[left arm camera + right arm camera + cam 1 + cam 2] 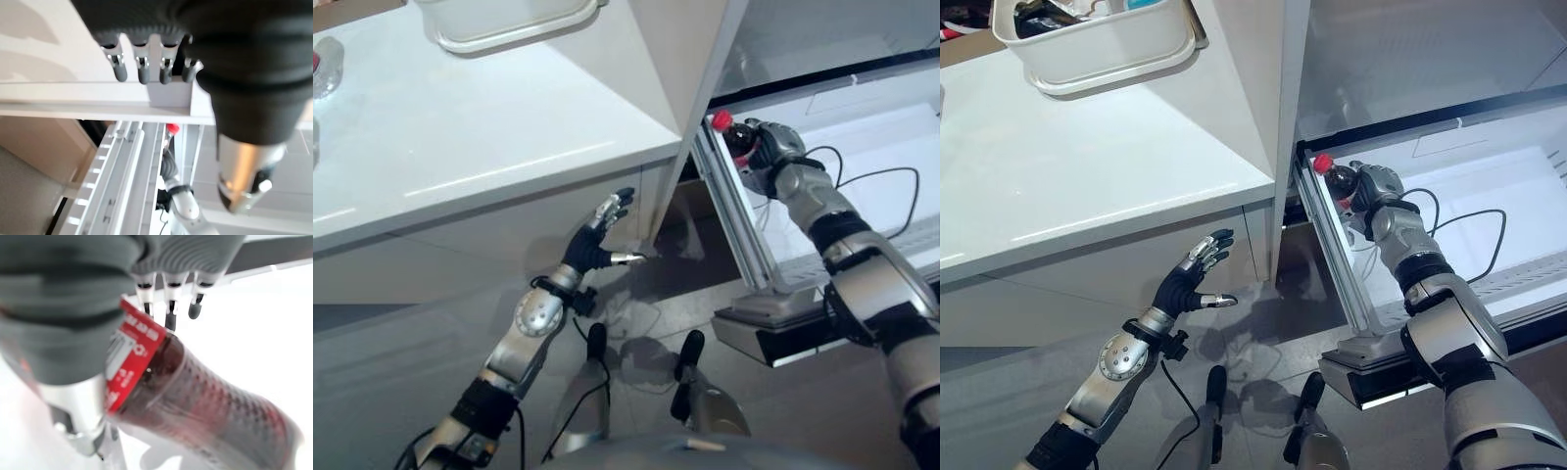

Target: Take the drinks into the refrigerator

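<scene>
1. Left eye view: the right hand has its fingers spread open beside a dark cola bottle of clear plastic with a red cap, letting it go at the left side, near the back corner, of the open white refrigerator compartment. The left hand hangs empty below the white counter, fingers straight and spread, thumb apart. A shallow white plastic tray sits on the counter, well apart from the bottle.

2. Right eye view: the bottle's red cap points toward the counter side, so the bottle lies tilted beside the hand rather than upright, just over the compartment's metal side rail.

3. Left wrist view: the left hand's fingers are relaxed and touch nothing; past them the red cap shows beside the rail.

4. Right wrist view: the fingers stand open just past the red label band at the bottle's middle. The liquid looks to fill most of the body, so I judge it fairly heavy for its size. The smooth curved plastic is probably slippery and gives slightly under pressure, though it is not fragile. The labelled waist seems the best place to hold it; the tapered neck would likely slide.
</scene>
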### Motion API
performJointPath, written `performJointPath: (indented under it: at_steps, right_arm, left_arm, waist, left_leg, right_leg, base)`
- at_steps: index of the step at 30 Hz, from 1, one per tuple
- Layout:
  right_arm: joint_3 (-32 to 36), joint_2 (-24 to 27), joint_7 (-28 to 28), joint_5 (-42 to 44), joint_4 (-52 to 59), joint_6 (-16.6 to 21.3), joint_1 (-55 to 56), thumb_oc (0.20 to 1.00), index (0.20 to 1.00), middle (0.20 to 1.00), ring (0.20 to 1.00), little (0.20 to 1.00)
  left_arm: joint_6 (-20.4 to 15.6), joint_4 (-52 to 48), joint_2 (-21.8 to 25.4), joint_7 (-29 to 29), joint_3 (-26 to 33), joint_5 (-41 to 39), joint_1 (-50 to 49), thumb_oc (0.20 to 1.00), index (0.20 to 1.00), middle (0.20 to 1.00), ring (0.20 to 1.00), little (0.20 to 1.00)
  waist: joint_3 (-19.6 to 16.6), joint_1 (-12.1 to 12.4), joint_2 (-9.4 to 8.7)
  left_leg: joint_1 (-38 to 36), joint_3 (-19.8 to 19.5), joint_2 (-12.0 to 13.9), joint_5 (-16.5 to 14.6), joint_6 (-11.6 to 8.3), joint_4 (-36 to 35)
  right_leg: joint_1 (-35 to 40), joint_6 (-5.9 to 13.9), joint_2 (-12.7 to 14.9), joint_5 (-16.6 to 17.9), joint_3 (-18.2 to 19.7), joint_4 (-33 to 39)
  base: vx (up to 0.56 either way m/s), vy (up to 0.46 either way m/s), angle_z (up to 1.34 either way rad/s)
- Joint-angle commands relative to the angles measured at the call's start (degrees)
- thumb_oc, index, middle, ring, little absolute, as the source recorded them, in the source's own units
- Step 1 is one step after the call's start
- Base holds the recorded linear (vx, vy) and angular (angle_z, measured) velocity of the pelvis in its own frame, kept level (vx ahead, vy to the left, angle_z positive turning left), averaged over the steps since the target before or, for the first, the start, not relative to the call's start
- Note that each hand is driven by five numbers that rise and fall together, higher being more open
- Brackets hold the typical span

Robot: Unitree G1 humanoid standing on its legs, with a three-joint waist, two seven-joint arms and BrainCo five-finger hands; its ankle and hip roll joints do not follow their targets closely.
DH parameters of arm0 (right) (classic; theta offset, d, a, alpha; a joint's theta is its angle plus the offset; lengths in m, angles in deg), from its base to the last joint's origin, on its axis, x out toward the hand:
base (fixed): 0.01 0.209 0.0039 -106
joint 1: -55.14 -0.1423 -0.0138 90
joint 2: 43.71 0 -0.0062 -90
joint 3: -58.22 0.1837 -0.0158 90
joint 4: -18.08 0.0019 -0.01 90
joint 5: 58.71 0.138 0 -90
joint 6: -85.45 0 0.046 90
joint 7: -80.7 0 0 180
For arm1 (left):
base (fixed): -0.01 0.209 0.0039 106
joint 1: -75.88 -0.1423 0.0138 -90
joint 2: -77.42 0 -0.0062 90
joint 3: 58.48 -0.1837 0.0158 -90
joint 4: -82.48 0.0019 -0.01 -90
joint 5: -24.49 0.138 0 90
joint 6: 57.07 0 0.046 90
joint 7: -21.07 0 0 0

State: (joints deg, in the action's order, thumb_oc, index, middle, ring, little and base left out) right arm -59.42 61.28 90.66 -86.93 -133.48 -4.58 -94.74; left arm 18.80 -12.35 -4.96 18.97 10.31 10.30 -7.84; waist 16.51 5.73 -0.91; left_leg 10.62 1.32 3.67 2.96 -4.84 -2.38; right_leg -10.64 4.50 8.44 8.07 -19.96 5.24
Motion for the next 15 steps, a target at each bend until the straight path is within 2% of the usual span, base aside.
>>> performJointPath:
  at_steps: [1, 7, 10, 15]
  right_arm:
    - [-0.9, -3.7, 1.0, 7.3, -4.8, 1.6, -1.0, 1.0, 1.0, 1.0, 1.0, 1.0]
    - [3.7, -1.0, 1.8, 14.1, -15.0, 0.3, -1.9, 1.0, 1.0, 1.0, 1.0, 1.0]
    - [4.0, 0.7, 0.1, 14.3, -19.5, -0.2, -2.1, 1.0, 1.0, 1.0, 1.0, 1.0]
    - [5.9, 1.6, 0.8, 16.9, -18.9, 0.4, -0.6, 1.0, 1.0, 1.0, 1.0, 1.0]
  left_arm:
    - [-2.3, -5.6, -0.1, 1.5, 0.7, 1.2, 2.6, 1.0, 1.0, 1.0, 1.0, 1.0]
    - [-2.1, -7.0, 1.1, 1.3, 1.2, -0.2, 1.6, 1.0, 1.0, 1.0, 1.0, 1.0]
    - [-1.6, -7.7, 2.1, 0.3, 1.6, -0.7, 1.1, 1.0, 1.0, 1.0, 1.0, 1.0]
    - [-1.3, -7.9, 2.3, -0.2, 2.2, -1.1, 0.5, 1.0, 1.0, 1.0, 1.0, 1.0]
  waist:
    - [3.1, 2.1, -0.86]
    - [3.4, 2.3, -0.51]
    - [3.1, 2.2, -0.44]
    - [3.0, 1.8, -0.36]
  left_leg:
    - [2.7, -1.5, -4.8, 0.8, 2.66, -2.6]
    - [2.7, -1.3, -4.7, 0.6, 2.44, -2.6]
    - [3.1, -1.4, -4.9, 0.9, 2.6, -2.6]
    - [3.1, -1.3, -4.9, 0.9, 2.61, -2.6]
  right_leg:
    - [1.7, 4.07, 3.2, -0.3, -2.2, -0.4]
    - [1.4, 4.08, 3.1, -0.4, -2.1, -0.5]
    - [1.0, 4.09, 3.3, -0.1, -2.2, -0.4]
    - [0.8, 4.13, 3.3, 0.0, -2.0, -0.4]
  base:
    - [-0.04, 0.005, 0.02]
    - [0.0, 0.0, 0.0]
    - [0.0, 0.0, 0.0]
    - [0.0, 0.0, 0.0]
